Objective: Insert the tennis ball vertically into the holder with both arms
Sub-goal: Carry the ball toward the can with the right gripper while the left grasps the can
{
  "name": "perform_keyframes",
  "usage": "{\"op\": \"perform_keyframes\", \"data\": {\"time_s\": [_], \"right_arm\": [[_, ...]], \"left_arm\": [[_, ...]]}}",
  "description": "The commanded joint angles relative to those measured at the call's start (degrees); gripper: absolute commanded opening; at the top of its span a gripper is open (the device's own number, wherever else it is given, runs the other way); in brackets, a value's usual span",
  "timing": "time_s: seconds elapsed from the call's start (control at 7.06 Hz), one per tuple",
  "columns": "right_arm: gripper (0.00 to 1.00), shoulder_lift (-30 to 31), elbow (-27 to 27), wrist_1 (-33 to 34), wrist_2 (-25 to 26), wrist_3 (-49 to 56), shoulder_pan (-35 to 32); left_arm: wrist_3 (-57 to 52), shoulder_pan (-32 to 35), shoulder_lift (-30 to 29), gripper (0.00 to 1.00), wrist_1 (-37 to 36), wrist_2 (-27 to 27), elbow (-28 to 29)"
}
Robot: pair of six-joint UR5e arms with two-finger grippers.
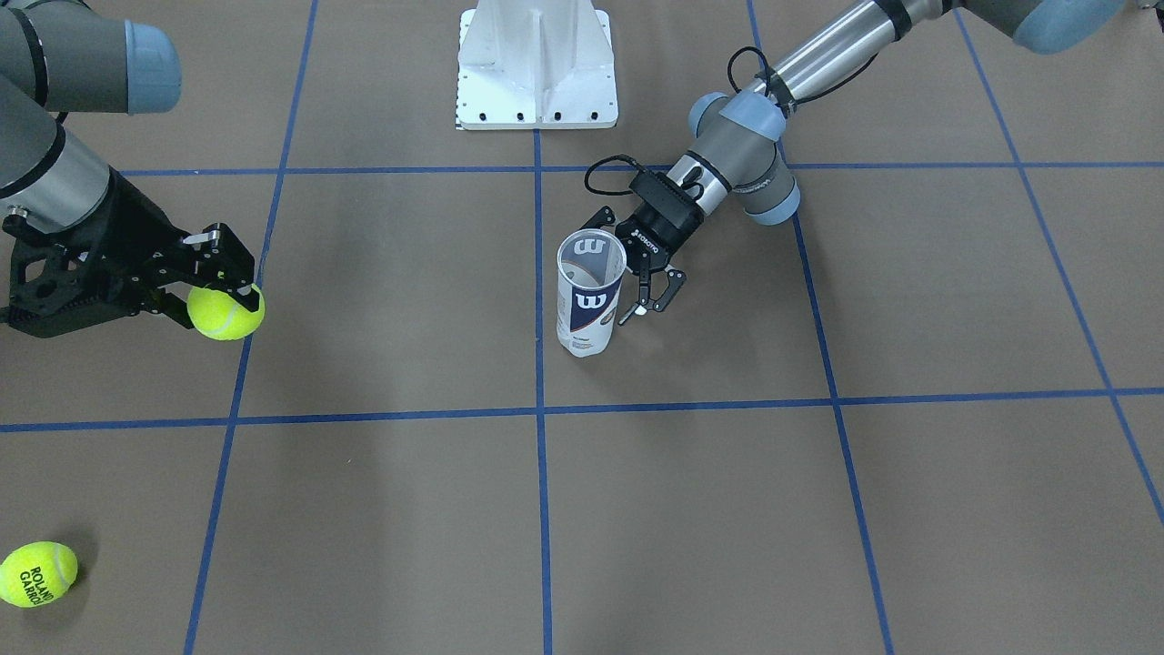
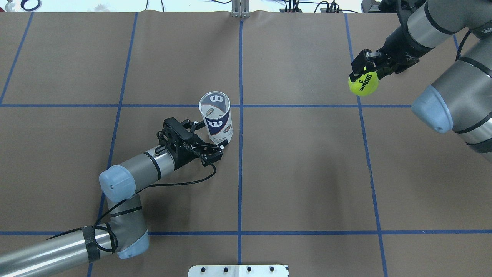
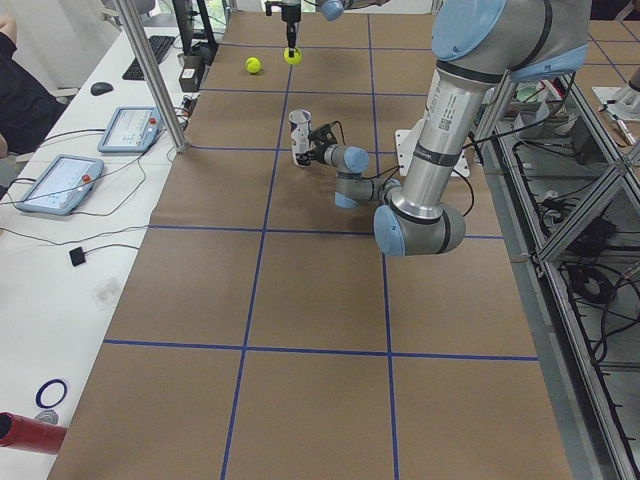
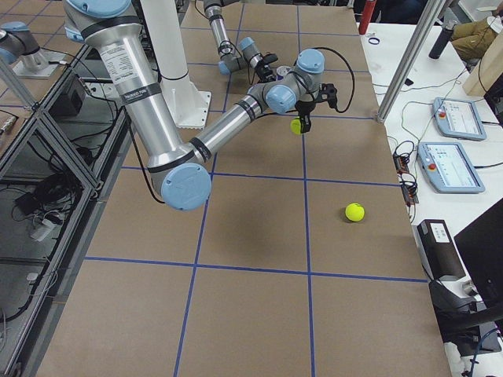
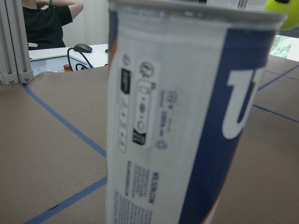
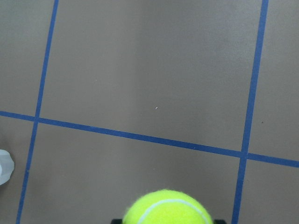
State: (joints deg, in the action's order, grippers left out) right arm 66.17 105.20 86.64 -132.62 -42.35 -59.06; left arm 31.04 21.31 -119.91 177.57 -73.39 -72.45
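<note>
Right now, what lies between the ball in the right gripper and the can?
Nothing: only bare table and blue tape lines, per the overhead view.

White pedestal base on brown table; spare ball lying apart.

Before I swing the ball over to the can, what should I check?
1. Holder upright, mouth open: ok.
2. Tennis ball gripped by right end effector: ok.
3. Tennis ball above the holder's mouth: not ok, well off to the side.
4. Left end effector clamped on holder: cannot tell; it straddles the lower part.
5. Second ball away from holder: ok.
</note>
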Motion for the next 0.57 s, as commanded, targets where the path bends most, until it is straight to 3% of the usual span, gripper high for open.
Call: {"op": "perform_keyframes", "data": {"time_s": [0.0, 0.42], "right_arm": [[0.0, -0.25, 0.01, -0.42, -0.09, -0.37, 0.0], [0.0, -1.65, 0.1, -2.17, -0.44, -5.34, 0.35]], "left_arm": [[-0.01, 0.04, -1.64, 0.99, -0.03, 0.26, 1.52], [-0.01, 0.04, -1.65, 0.99, -0.11, 1.05, 1.61]]}}
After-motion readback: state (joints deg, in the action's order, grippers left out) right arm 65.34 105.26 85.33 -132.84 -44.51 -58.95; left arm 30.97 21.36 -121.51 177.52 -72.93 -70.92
